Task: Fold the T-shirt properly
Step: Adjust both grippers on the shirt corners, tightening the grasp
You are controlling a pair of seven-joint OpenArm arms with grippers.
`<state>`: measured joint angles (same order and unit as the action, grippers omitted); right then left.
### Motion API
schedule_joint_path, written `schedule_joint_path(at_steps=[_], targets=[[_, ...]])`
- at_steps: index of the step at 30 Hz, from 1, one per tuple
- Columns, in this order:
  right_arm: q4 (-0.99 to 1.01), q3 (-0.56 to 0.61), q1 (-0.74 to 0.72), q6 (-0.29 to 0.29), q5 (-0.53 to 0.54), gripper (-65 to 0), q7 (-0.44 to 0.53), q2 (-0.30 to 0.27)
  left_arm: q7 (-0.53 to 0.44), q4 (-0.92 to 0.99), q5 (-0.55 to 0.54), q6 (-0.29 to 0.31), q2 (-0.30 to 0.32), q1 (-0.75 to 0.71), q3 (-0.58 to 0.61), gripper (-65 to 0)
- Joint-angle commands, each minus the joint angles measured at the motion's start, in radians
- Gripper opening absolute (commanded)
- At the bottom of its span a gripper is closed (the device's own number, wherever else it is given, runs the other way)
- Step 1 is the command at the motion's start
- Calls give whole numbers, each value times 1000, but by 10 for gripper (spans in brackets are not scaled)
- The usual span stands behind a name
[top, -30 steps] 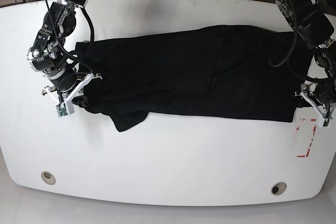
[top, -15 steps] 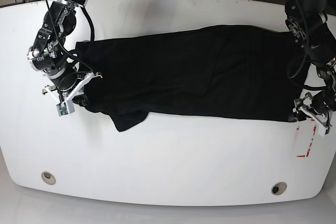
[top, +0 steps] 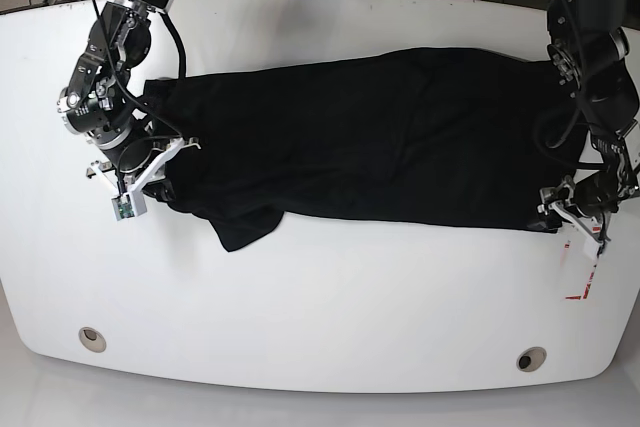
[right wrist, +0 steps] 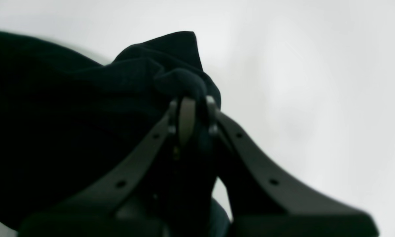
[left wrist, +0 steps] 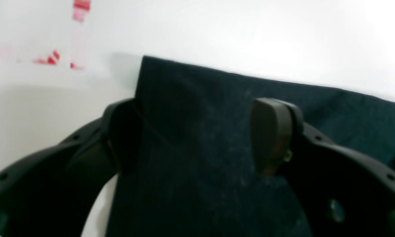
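no text, brand, number or sign can be read in any view. the only markings are red marks (top: 583,267) on the white table (top: 330,307) near its edge in the base view, beside the shirt (top: 380,137); they form strokes and corners, not letters. in the left wrist view the same red marks (left wrist: 52,56) show blurred on the table, again unreadable. the shirt itself bears no print or label that can be seen.
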<state>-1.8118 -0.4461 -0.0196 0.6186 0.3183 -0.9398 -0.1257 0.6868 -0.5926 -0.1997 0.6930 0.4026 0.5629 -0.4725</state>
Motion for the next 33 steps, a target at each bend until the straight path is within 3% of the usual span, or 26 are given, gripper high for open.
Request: schedule_joint_path(at_steps=[1, 15, 19, 27, 33], targets=[[-18, -3, -18, 1, 22, -648, 26, -10, -19, -14, -16, 5, 19, 27, 2, -185], [-18, -7, -16, 1, 22, -648, 28, -10, -22, 79, -16, 5, 23, 29, 8, -186], [-18, -7, -16, 1, 22, -648, 28, -10, -23, 81, -17, -35, 42, 7, 8, -186], [-19, -6, -16, 1, 22, -648, 28, -2, -14, 73, -22, 5, 49, -14, 8, -187], [-19, -6, -16, 1, 15, -648, 28, 11, -3, 50, -22, 5, 54, 7, 7, -246]])
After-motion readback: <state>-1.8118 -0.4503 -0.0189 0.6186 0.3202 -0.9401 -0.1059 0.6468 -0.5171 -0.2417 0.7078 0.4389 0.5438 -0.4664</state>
